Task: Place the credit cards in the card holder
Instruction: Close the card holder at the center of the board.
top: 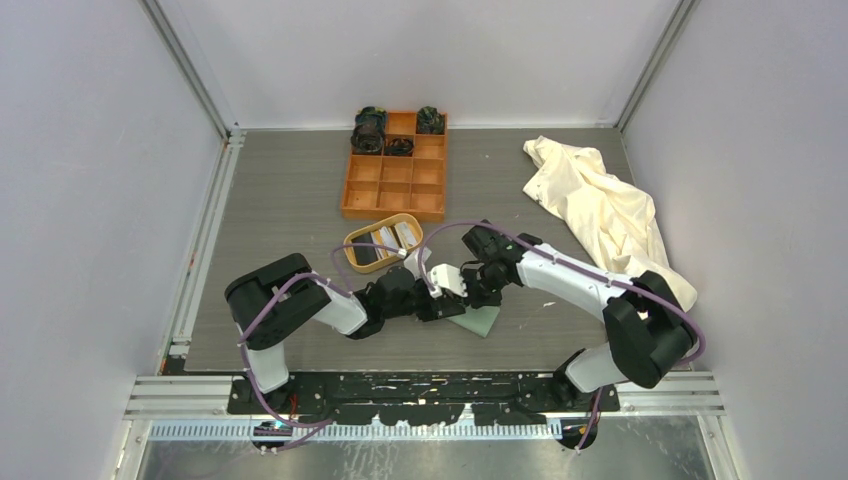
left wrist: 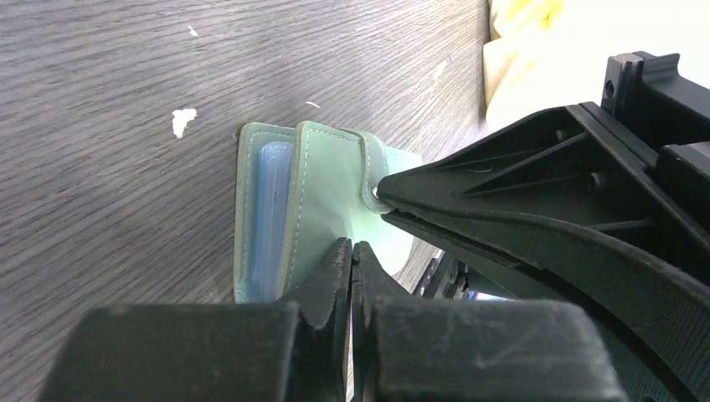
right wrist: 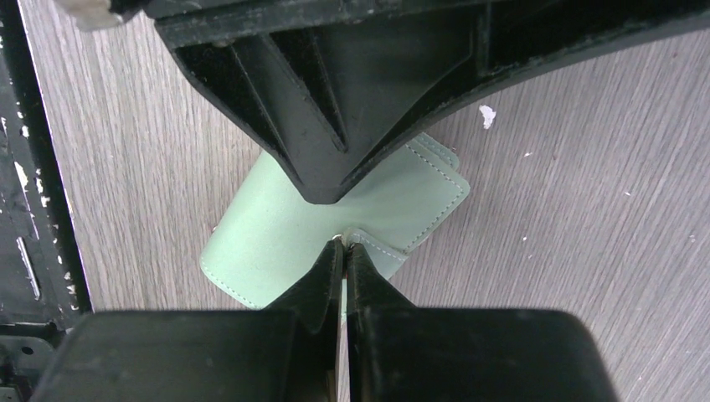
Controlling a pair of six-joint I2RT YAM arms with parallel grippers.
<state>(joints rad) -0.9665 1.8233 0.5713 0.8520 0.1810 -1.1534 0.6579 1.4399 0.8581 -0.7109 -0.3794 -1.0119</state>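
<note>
Left wrist view. Left gripper (left wrist: 352, 255) is low over the table (left wrist: 109, 209), jaws pressed together. Their tips sit over the middle of the holder (left wrist: 322, 193); I cannot tell whether any of it is caught between them. The holder lies partly folded on the wood, with a pale blue inner layer showing at its left side. Right gripper (left wrist: 378, 196) reaches in from the right, fingers slanting down to a closed point on the strap tab (left wrist: 368, 167) – the tab's end runs in between the tips. Cream cloth (left wrist: 536, 50) is at the upper right corner, apart from the holder.

Right wrist view. The right fingers are tight together in the foreground, nipping the small tab where it crosses the holder's green outer face. The left gripper comes down from the top of the frame, its closed point touching that same face just beyond the tab. The two tips are nearly nose to nose. The holder sits skewed on the table, one corner toward the black base rail at left.

Top view. Both arms are folded inward with elbows out and forearms low, the grippers meeting at mid-table near the front edge. A green corner of the holder pokes out beneath them on the near side. The oval tray (top: 352, 255) lies just behind the wrists, with cards (top: 393, 238) inside it – light and dark ones. The orange box (top: 395, 185) is farther back. The cloth is heaped at the right.
</note>
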